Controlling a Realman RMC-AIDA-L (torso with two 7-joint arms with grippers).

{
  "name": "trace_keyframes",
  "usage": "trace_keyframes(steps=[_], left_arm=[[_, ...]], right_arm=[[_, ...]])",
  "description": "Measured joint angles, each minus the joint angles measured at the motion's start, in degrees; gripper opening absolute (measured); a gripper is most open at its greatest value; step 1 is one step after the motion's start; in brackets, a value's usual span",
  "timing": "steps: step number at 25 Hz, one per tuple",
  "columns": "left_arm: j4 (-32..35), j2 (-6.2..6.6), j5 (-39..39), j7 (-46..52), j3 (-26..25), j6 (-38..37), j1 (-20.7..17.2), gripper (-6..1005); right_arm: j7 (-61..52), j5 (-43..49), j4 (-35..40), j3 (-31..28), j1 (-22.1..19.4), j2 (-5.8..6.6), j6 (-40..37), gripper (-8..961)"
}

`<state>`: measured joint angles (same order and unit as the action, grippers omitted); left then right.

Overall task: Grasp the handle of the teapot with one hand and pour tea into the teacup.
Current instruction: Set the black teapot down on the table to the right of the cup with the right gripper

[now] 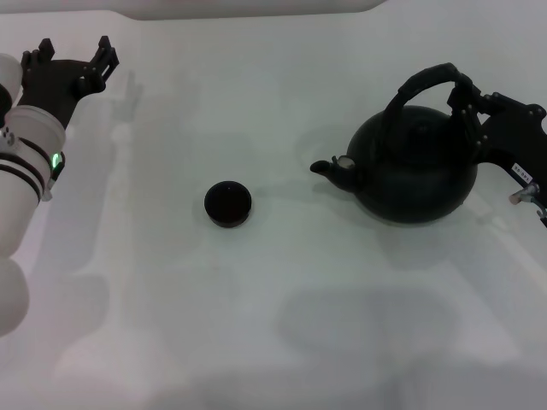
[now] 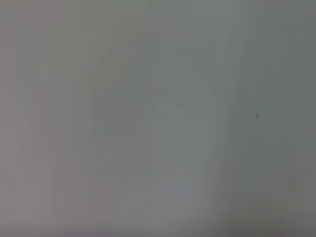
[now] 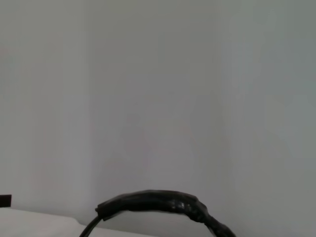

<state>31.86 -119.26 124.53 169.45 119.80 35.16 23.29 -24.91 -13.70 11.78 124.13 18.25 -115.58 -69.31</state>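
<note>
In the head view, the right gripper [image 1: 466, 102] is sitting at the thick black arched handle [image 1: 423, 85] of the large round matte black teapot [image 1: 414, 166], fingers apparently closing around the handle's right side, though whether they are clamping it I cannot tell. The spout is pointing toward the small round black teacup [image 1: 227, 204], which is standing well apart on the white table [image 1: 282, 325]. The grasp seems to be in hand; next would come letting go of the handle. The left gripper [image 1: 73, 64] is hanging parked far left, fingers spread, holding nothing.

The left wrist view is showing only blank grey wall.

The right wrist view is showing the handle's [image 3: 158, 203] wrapped-looking top arc.
</note>
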Motion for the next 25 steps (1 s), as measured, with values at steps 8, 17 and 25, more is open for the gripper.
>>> trace_keyframes(steps=[8, 17, 25], left_arm=[[-0.05, -0.06, 0.0, 0.0, 0.0, 0.85, 0.0, 858], [-0.07, 0.0, 0.0, 0.0, -0.14, 1.06, 0.0, 859], [-0.04, -0.09, 0.0, 0.0, 0.01, 1.06, -0.26, 859]], right_arm=[[0.42, -0.09, 0.04, 0.11, 0.01, 0.0, 0.29, 115], [-0.24, -0.28, 0.6, -0.45, 0.01, 0.0, 0.41, 177], [-3.28, -1.5, 0.88, -0.5, -0.07, -0.05, 1.15, 472]])
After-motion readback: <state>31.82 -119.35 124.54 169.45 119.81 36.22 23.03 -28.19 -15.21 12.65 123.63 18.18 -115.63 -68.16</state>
